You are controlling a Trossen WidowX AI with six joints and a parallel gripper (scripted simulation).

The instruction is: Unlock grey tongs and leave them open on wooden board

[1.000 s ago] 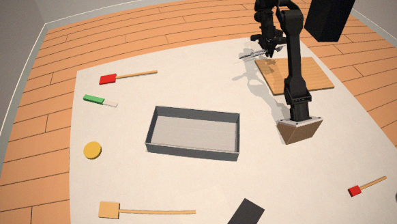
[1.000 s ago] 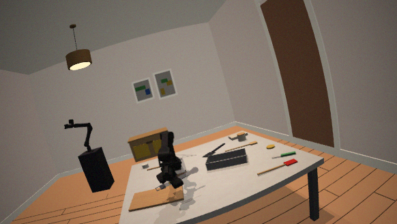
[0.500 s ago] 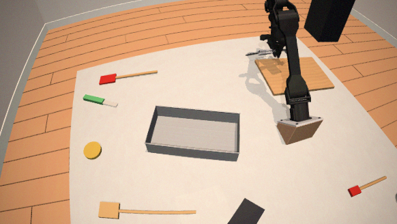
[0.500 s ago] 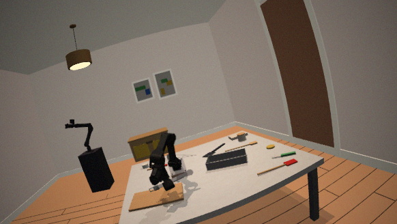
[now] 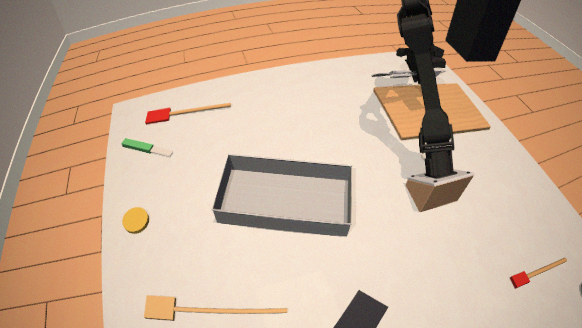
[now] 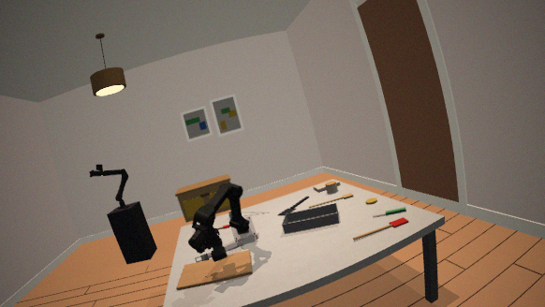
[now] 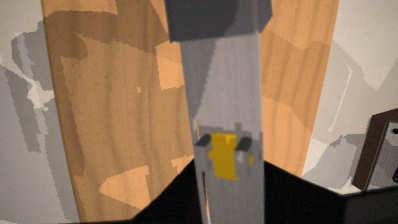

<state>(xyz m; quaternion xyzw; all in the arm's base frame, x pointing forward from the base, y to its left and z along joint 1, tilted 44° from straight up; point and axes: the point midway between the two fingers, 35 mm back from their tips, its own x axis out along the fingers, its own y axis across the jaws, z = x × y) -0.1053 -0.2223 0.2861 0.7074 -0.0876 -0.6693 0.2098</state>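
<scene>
The grey tongs (image 5: 395,74) (image 6: 230,246) (image 7: 225,75) are held roughly level, crosswise above the wooden board (image 5: 467,115) (image 6: 187,279) (image 7: 107,120). My gripper (image 5: 416,76) (image 6: 218,254) (image 7: 221,162) is shut on them, near the board's far edge in the top view. The wrist view shows a yellow piece (image 7: 224,162) on the tongs between the black fingers, and a dark grey block (image 7: 217,19) across them farther up. Whether the jaws are locked or spread cannot be told. The roasting tin (image 5: 282,225) (image 6: 311,226) stands apart with nothing in it.
A red spatula (image 5: 158,116) (image 6: 399,223), a green-handled tool (image 5: 137,145) (image 6: 396,211), a yellow disc (image 5: 135,220) (image 6: 371,200) and a wooden spatula (image 5: 160,307) lie around the tin. A small red-headed tool (image 5: 520,279) lies beyond the arm's base (image 5: 440,191).
</scene>
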